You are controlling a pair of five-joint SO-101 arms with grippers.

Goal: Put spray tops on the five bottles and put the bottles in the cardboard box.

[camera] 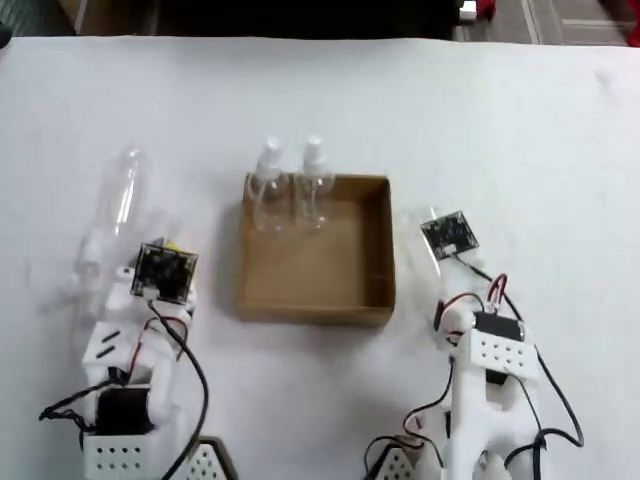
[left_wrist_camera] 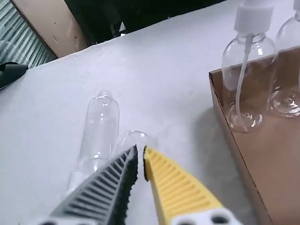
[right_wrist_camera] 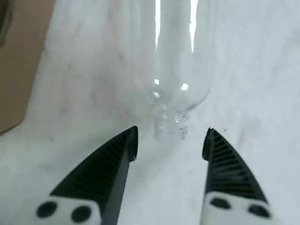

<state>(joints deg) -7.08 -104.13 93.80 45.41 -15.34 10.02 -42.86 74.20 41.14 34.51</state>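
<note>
High view: the cardboard box [camera: 315, 270] sits in the middle of the white desk [camera: 520, 130]. Two bottles with spray tops stand upright side by side against its far wall, the left capped bottle [camera: 269, 195] and the right capped bottle [camera: 313, 192]. A bare clear bottle [camera: 120, 195] lies on the desk well left of the box. The left arm [camera: 140, 330] is near that bottle, and the right arm [camera: 490, 360] is on the box's other side.

Left wrist view: the left claw [left_wrist_camera: 140, 157], one grey finger and one yellow, is closed to a thin slit with nothing in it. Just past its tips lies the bare clear bottle [left_wrist_camera: 99, 129], neck pointing away, with another clear bottle [left_wrist_camera: 135, 139] touching its side. The left capped bottle [left_wrist_camera: 247, 70] stands in the box's corner.

Right wrist view: the right claw [right_wrist_camera: 169, 140] is spread wide and holds nothing. An uncapped bottle [right_wrist_camera: 176, 70] lies on the desk, its open neck pointing between the black fingers [right_wrist_camera: 115, 161]. The box's edge [right_wrist_camera: 18, 61] is off to one side.
</note>
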